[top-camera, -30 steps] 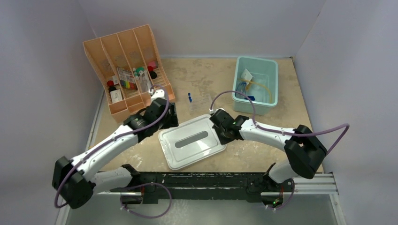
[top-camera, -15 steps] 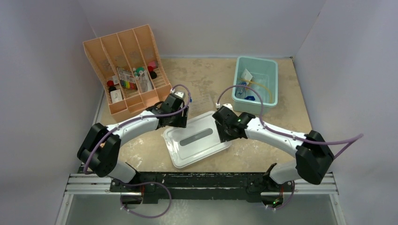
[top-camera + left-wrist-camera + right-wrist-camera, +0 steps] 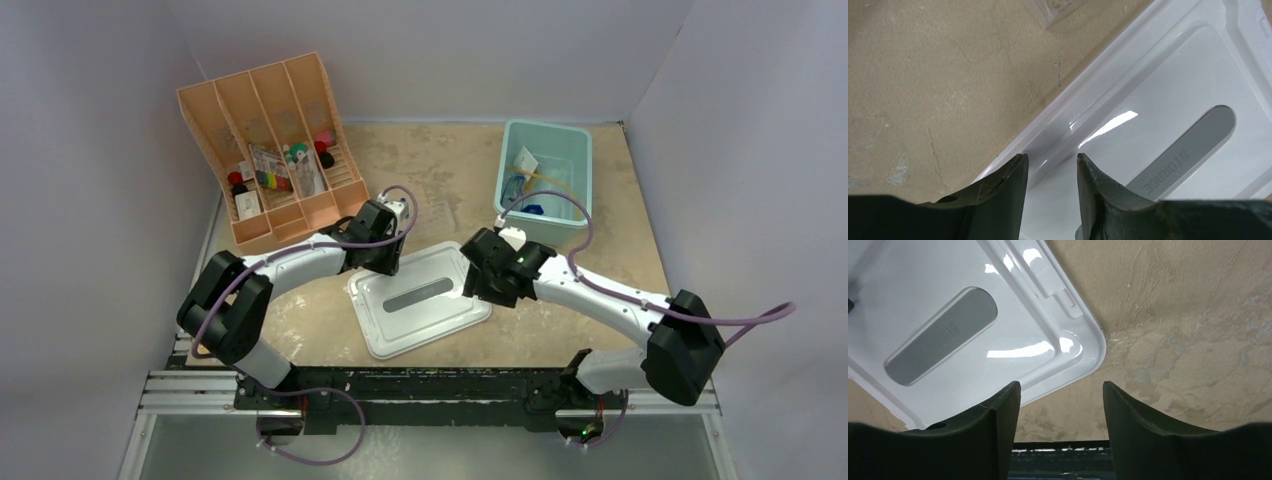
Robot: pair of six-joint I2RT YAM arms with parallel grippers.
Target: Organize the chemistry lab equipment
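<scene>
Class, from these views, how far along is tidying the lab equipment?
Done: the tan tube lies in the teal bin, and small items sit in the orange organizer. In hand: the left gripper and right gripper, fingers open, hover at opposite edges of the lid, gripping nothing. Left: the lid lies on the table, off the bin.

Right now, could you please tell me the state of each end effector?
The left end effector is open, holding nothing, over the rim of the lid.
The right end effector is open, holding nothing.
</scene>
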